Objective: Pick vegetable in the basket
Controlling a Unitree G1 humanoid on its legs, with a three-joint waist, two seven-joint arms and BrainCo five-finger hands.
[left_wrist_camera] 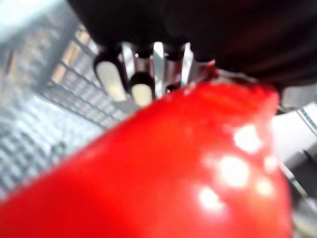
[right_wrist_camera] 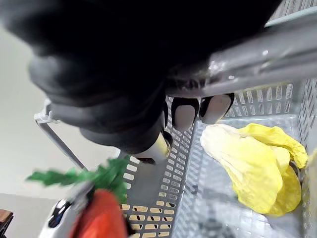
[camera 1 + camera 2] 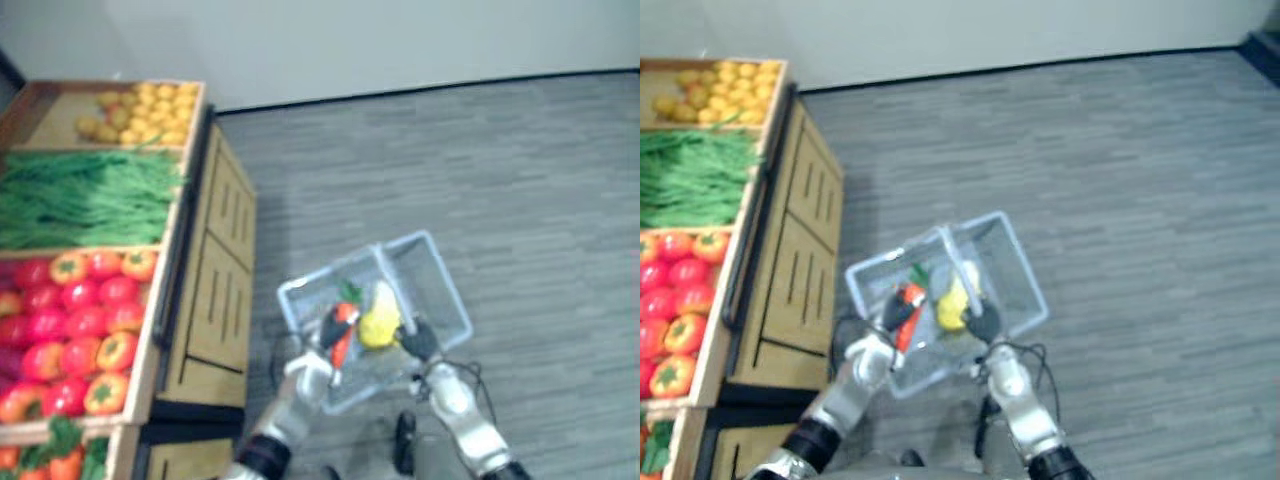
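Note:
A clear plastic basket hangs over the floor in front of me. My right hand is shut on its handle, the fingers curled under the bar. A yellow vegetable lies inside the basket and appears again as the yellow vegetable in the right wrist view. My left hand is shut on a red-orange vegetable with a green top, held over the basket's left half. The left wrist view has its glossy red skin pressed against the fingers.
A wooden produce stand stands at my left. Its crates hold yellow fruit, green beans and red and orange peppers or tomatoes. Grey plank floor stretches to the right, up to a pale wall.

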